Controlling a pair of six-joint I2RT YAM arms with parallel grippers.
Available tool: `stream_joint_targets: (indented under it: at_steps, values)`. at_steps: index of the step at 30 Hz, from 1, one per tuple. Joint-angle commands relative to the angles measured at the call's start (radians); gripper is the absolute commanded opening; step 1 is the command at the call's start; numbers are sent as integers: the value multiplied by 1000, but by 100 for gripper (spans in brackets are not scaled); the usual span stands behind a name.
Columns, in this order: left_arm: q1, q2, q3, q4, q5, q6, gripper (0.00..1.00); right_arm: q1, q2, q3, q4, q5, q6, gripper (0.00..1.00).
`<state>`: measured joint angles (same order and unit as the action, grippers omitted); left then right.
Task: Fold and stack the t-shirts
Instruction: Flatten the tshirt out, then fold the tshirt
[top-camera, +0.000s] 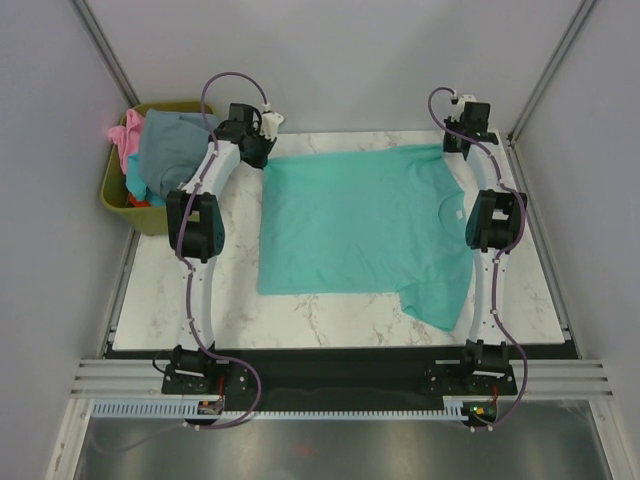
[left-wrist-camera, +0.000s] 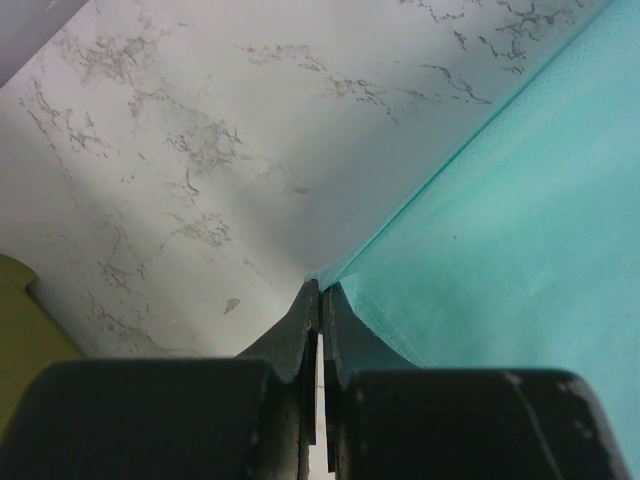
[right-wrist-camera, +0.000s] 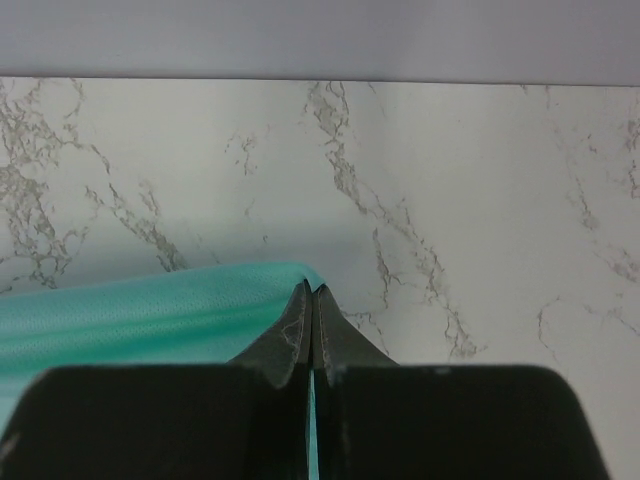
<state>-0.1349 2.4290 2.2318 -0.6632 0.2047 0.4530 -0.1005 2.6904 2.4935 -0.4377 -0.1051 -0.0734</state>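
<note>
As the teal t-shirt (top-camera: 360, 220) lies flat, the left hand (left-wrist-camera: 320, 300) and right hand (right-wrist-camera: 312, 300) pinch its far corners.

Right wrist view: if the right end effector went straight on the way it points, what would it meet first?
The right end effector pinches the teal t-shirt corner; ahead lies only bare marble tabletop, then the grey back wall. Tilt is unclear, so either could come first.

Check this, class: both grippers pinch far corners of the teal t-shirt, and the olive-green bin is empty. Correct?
No: top external view shows the olive-green bin holding a grey-blue t-shirt and a pink t-shirt. The left gripper and right gripper pinch far corners of the teal t-shirt.
</note>
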Motion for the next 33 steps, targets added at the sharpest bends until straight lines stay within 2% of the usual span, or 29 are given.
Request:
stream_joint_targets:
  at_steps: [1,5,19,33]
  values:
    - [24,-33,48,19,-64,-28,2,-18,-75,39,62,65,1,0]
    - [23,-112,3,17,-16,-43,2,-18,-162,-21,51,50,-5,0]
    - [15,-306,-231,-68,104,-82,2,-18,-506,-416,2,-59,-16,0]
    - [12,-508,-491,-84,121,-62,2,-18,-837,-861,-9,-104,-17,0]
